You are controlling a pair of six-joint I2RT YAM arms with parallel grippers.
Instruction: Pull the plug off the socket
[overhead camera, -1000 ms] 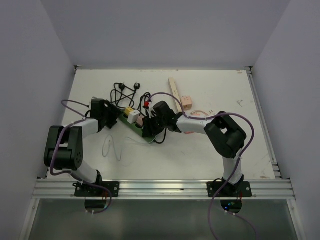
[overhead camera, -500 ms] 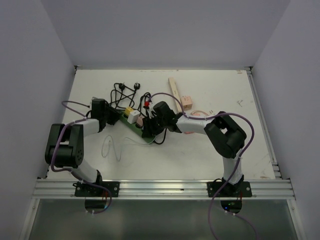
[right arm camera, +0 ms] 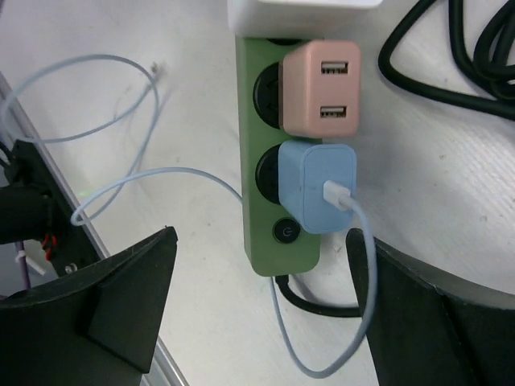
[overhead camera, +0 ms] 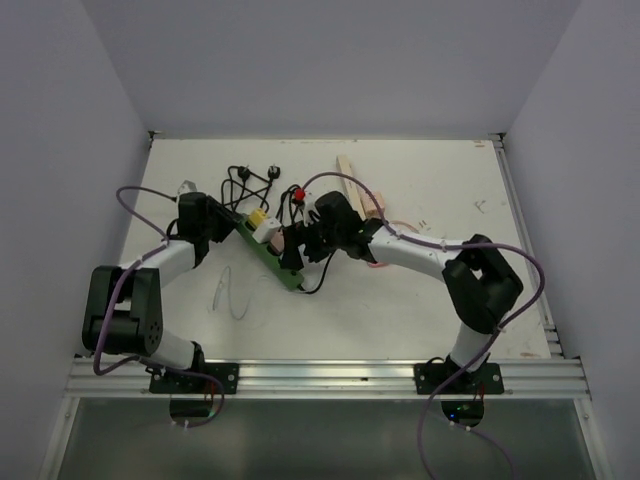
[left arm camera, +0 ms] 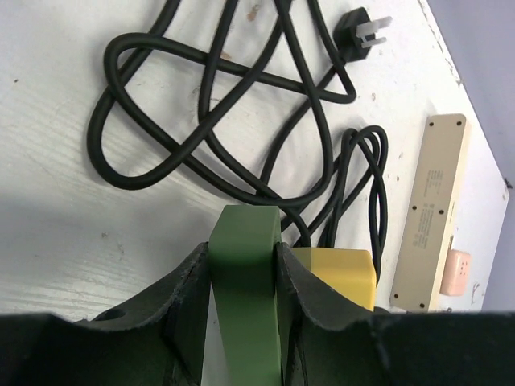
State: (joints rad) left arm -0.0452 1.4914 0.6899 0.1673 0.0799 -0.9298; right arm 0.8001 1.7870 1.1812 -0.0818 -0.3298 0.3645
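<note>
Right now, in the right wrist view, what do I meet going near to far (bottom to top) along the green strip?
Black cord, then on the green power strip: round power button, blue charger, pink USB adapter, white plug at the top edge.

Out of sight: the long dark green power strip (left arm camera: 245, 277) disappears between the black fingers (left arm camera: 181, 310) of the left gripper (left arm camera: 243, 251), which also mask part of a yellow plug block (left arm camera: 342, 273). From the right wrist, a white adapter (right arm camera: 306, 3) is cropped at the picture's top edge.
</note>
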